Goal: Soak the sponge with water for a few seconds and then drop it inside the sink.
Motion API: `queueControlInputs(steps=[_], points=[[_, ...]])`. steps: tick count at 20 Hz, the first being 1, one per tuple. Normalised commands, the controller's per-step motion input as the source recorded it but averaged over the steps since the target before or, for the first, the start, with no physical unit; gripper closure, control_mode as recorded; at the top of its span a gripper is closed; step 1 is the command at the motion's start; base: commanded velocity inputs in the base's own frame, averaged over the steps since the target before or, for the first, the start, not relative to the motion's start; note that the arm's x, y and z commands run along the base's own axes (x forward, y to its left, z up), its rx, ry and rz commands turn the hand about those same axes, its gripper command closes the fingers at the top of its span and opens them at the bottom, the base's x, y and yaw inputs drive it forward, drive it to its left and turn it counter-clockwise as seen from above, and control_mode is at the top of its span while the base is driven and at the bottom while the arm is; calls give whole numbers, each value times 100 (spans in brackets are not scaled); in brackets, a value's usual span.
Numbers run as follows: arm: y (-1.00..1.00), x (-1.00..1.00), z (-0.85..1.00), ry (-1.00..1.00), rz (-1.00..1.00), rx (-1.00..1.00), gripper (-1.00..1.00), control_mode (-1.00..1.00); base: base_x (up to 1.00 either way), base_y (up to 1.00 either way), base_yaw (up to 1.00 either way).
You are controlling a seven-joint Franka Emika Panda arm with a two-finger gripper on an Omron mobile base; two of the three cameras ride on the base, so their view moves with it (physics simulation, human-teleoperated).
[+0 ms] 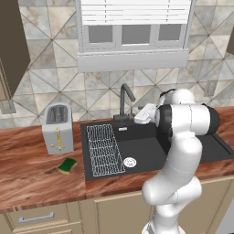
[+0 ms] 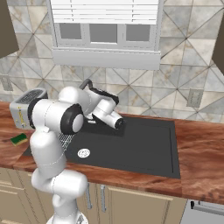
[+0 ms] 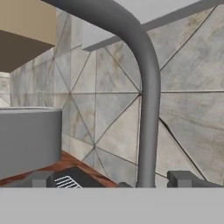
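One small flat green-and-yellow sponge (image 1: 67, 165) lies on the wood counter (image 1: 27, 178) at 6 o'clock of the toaster (image 1: 58, 127), outside the dark sink (image 1: 146, 153). Jaws sit released just right of the gooseneck faucet (image 3: 146, 100); sponge lies well apart toward 8 o'clock.

Sponge (image 2: 19, 139) lies on counter (image 2: 201, 148) left of sink (image 2: 131, 146).
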Motion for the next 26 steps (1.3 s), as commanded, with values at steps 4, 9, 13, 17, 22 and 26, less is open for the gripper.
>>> queueControlInputs(steps=[4,9,13,17,22,26], points=[[0,23,-16,0,0,0,-100,-100,0,0,0],[0,22,-19,0,0,0,-100,-100,0,0,0],[-1,15,-16,0,0,0,-100,-100,0,0,0],[-3,9,-17,0,0,0,-100,-100,0,0,0],[0,12,-16,0,0,0,-100,-100,0,0,0],[0,18,-10,0,0,0,-100,-100,0,0,0]])
